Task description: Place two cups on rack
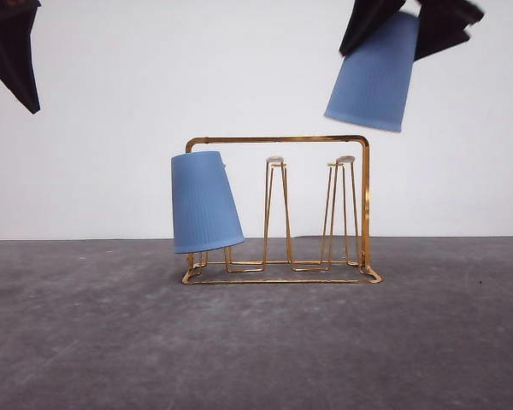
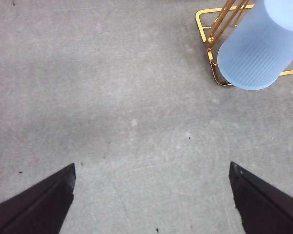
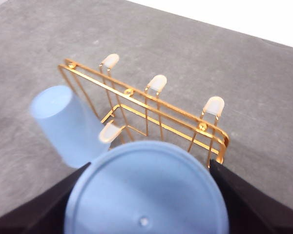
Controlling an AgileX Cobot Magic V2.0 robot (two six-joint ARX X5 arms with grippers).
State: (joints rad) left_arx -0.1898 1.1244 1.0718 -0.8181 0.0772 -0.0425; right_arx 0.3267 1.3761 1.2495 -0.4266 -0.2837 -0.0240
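**One cup on the rack, the other held above it**

The right gripper (image 1: 392, 30) hangs high over the right end of the gold wire rack (image 1: 364, 205), its black fingers (image 1: 369, 21) clamped on either side of a light blue ribbed cup (image 1: 374, 75). This held cup is upside down, mouth pointing down and tilted a little to the left, and it is clear of the rack's top bar, above the right-hand white-tipped peg (image 1: 345, 160). In the right wrist view its round closed base (image 3: 146, 192) sits between the two dark fingers, with the rack (image 3: 151, 105) beyond it.

The second cup (image 1: 204, 202) is inverted over the leftmost peg of the rack, leaning with its rim swung out to the right, its lower edge off the grey table (image 1: 256, 342). The middle peg (image 1: 275, 160) is bare.

The left gripper (image 2: 151, 200) is up at the far left of the front view, well apart from the rack. Its fingers (image 2: 36, 207) stand wide apart above bare table, holding nothing, with the racked cup (image 2: 261, 46) off to one side.
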